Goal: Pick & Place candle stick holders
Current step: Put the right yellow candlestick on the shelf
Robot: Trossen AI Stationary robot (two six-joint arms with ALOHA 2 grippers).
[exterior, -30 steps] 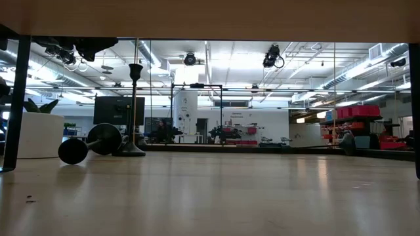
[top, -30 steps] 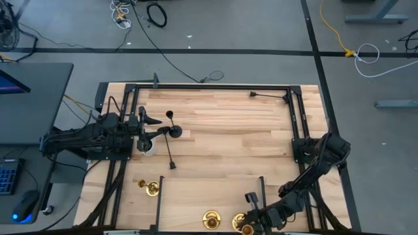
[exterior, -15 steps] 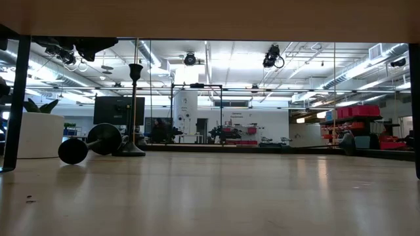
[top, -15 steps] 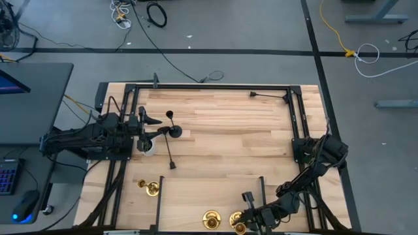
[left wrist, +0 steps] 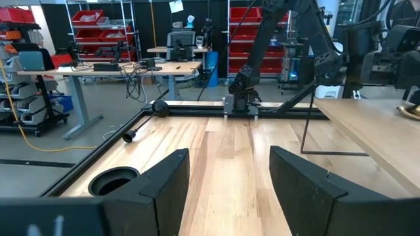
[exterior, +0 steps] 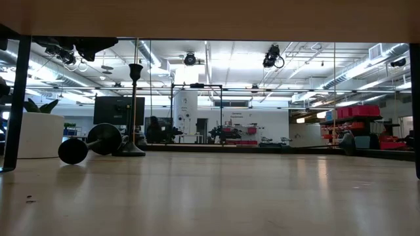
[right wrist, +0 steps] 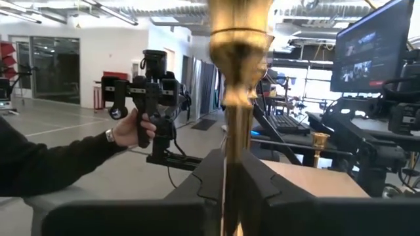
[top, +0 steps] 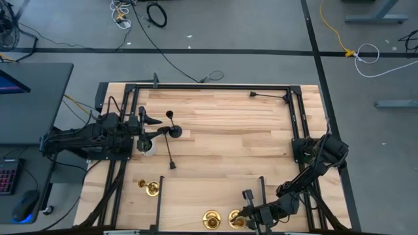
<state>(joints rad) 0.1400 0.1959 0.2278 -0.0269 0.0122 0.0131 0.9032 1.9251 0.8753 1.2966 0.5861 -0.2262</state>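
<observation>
Three brass-gold candle stick holders stand near the table's near edge: one at the left point(top: 151, 188), one in the middle point(top: 211, 220), and one point(top: 236, 220) in my right gripper point(top: 243, 217), which is shut on it. Three black holders are on the table: one upright point(top: 170, 115) and one lying on its side point(top: 175, 132) at the left, and a long one lying flat point(top: 171, 155) at the far right. They also show in the low view point(exterior: 134, 105). My left gripper point(top: 146, 128) is open and empty point(left wrist: 230, 190), above the white pot point(top: 149, 147). My right gripper pinches the gold holder's stem point(right wrist: 235, 141) between its two fingers, below the flared cup. The fingers come level from the table's right side and lie across the stem. The holder stands upright in the hold. Its base shows in the high view, and it is not lifted.
A black metal frame point(top: 215, 87) runs round the table, with uprights at the near edge point(top: 159, 202). The white pot with a plant shows in the low view point(exterior: 38, 134). A person's hand point(right wrist: 131, 131) holds a device beyond the table. Bare wood point(top: 228, 143) lies in the middle.
My right gripper has gone toward the table's left edge and a little away from the near edge, taking the gold holder with it. The holder now stands close beside the middle gold holder.
</observation>
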